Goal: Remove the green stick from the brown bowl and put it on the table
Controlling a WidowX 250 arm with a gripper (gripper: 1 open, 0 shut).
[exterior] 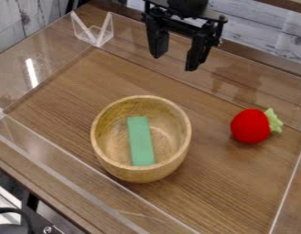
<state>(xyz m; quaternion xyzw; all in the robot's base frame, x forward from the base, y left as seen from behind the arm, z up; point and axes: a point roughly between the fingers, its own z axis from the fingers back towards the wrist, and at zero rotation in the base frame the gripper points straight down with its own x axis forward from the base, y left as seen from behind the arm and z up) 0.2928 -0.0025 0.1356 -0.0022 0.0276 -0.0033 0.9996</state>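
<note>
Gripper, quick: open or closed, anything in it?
Gripper: open, holding nothing, above the table beyond the brown bowl.

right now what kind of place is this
Probably a robotics lab or test bench: a robot hand hangs over a wood-grain table edged with low clear walls, with a strawberry toy and a bowl holding a green block set out on it.

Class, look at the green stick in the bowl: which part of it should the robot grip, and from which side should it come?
Probably the middle of the green stick, from above, fingers on its two long edges: it lies lengthwise inside the bowl, whose raised wall blocks a low sideways approach.
</note>
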